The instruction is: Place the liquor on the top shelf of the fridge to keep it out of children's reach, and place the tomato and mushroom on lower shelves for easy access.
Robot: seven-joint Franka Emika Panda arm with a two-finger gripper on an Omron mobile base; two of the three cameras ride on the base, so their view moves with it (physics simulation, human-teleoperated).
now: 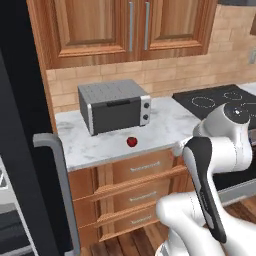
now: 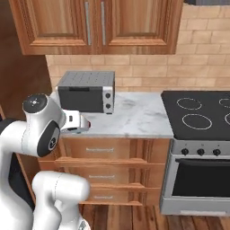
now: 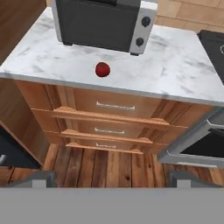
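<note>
Tomato [image 1: 132,142], a small glossy red ball with a dark stem spot, sits on the white marbled stone countertop [image 1: 165,125] in our left base view, just in front of the grey boxy countertop oven [image 1: 114,106] and apart from it. At the left edge we see the tall black fridge door [image 1: 30,190] with its grey bar handle [image 1: 60,190] standing open, and to the right the black glass cooktop [image 1: 215,100]. Our white arm rises at lower right. In the right base view we find the same oven [image 2: 87,92] on the countertop [image 2: 134,117], the wooden drawer fronts [image 2: 108,155] below, and the steel range [image 2: 200,179] at right; our arm's forearm covers the counter's front left, and only a speck of red peeks past it. In the hand view we look down on the tomato [image 3: 102,69] resting near the counter's front edge, ahead of the oven [image 3: 103,22]. Our gripper [image 3: 109,178] shows its two dark tips [image 3: 39,178] spread wide at the bottom, holding nothing, well apart from the tomato.
</note>
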